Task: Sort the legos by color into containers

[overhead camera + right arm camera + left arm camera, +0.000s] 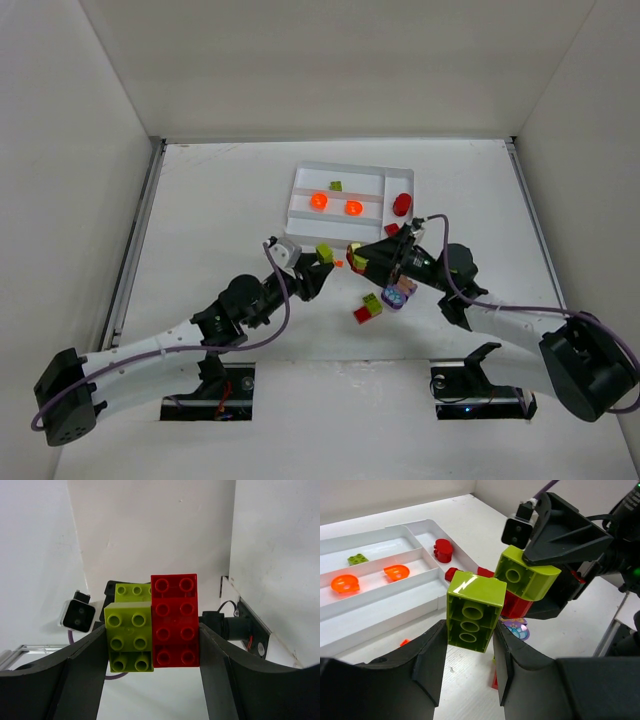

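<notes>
White tabletop (200, 200), plain white walls all round, nothing fancy. The white tray (350, 167) is set toward the far side. Two orange round pieces (319, 200) are seen in its middle long slot, a small green piece (336, 185) in the far slot, and a red piece (402, 203) in the crosswise end slot. Just in front of the tray, a lime brick (472, 607) is pinched between the fingers of the left end effector (470, 645). A red brick (174, 620) and a second lime brick (129, 637), side by side, are clamped in the right end effector (150, 647). A purple piece (398, 294) and a red-and-green pair (367, 307) are seen loose on the tabletop near the right end effector.
</notes>
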### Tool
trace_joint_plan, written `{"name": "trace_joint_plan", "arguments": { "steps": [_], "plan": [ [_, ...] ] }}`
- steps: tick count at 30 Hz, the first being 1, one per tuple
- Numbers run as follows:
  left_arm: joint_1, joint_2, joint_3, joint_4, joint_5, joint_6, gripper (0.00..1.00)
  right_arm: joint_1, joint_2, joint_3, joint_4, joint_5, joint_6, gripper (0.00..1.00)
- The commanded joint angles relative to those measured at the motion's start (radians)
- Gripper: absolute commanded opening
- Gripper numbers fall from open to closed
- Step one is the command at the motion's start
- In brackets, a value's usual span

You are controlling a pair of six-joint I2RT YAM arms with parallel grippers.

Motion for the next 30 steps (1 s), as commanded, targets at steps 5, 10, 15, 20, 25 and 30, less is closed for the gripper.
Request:
{"name": "trace_joint_plan", "arguments": {
  "steps": [5, 10, 15, 20, 25, 30],
  "plan": [
    [0.102, 0.122, 0.146, 0.013, -0.090, -0.123, 0.19, -0.015, 0.038, 0.003, 0.045, 0.017, -0.076, 0.52],
    [0.241, 0.338, 0.318, -0.089, -0.061, -0.297, 0.19, -0.031, 0.078, 0.008, -0.037, 0.069, -0.195, 0.52],
    [0.381, 0.596, 0.537, -0.177, 0.081, -0.452, 0.19, -0.047, 0.099, 0.037, -0.143, 0.127, -0.346, 0.52],
    [0.487, 0.862, 0.790, -0.249, 0.175, -0.551, 0.19, -0.103, 0.073, 0.040, -0.215, 0.170, -0.441, 0.52],
    [0.538, 1.097, 1.045, -0.385, 0.160, -0.560, 0.20, -0.129, 0.033, 0.043, -0.255, 0.181, -0.498, 0.52],
    [0.575, 1.280, 1.263, -0.491, 0.158, -0.577, 0.22, -0.129, -0.007, 0.051, -0.307, 0.207, -0.561, 0.52]
  ]
}}
